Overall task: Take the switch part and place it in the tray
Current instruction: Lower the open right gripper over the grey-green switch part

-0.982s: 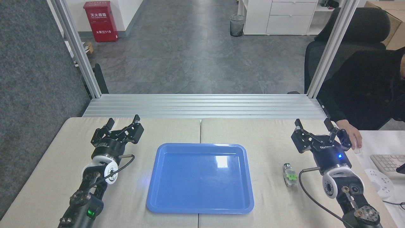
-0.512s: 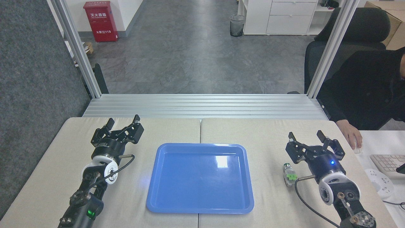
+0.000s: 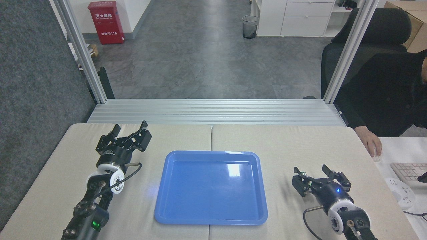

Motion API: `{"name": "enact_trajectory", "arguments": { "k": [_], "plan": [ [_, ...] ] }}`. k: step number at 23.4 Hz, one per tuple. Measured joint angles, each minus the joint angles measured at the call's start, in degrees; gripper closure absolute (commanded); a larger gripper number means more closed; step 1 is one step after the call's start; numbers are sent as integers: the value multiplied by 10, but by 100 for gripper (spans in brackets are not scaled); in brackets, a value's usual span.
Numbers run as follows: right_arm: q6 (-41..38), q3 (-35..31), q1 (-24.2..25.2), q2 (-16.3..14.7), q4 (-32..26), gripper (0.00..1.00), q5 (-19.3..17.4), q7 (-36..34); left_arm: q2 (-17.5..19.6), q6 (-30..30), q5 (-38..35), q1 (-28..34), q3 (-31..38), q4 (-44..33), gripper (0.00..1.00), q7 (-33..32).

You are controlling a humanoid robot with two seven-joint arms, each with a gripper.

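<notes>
The blue tray (image 3: pixel 210 196) lies flat in the middle of the table with nothing in it. To its right lies the switch part (image 3: pixel 304 174); only its silver end and a sliver of green show, the remainder hidden under my right gripper (image 3: pixel 310 170). That gripper is open, low over the table, and its fingers are still above the part. My left gripper (image 3: pixel 130 126) is open and holds nothing, resting left of the tray near the table's back.
A person's hand (image 3: pixel 373 145) holds a small clear object at the table's right edge, beside a keyboard (image 3: pixel 408 171). A black office chair (image 3: pixel 367 43) stands behind. Aluminium frame posts rise at the table's back corners.
My right gripper has come back toward me and down, from behind the switch part to above it. The left arm, tray and switch part have stayed put.
</notes>
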Motion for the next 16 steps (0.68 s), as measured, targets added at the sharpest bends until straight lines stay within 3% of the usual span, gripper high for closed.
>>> {"name": "enact_trajectory", "arguments": {
  "k": [12, 14, 16],
  "plan": [
    [4, 8, 4, 18, 49, 4, 2, 3, 0, 0, 0, 0, 0, 0, 0, 0],
    [4, 9, 2, 20, 59, 11, 2, 2, 0, 0, 0, 0, 0, 0, 0, 0],
    [4, 10, 0, 23, 70, 32, 2, 0, 0, 0, 0, 0, 0, 0, 0, 0]
  ]
}}
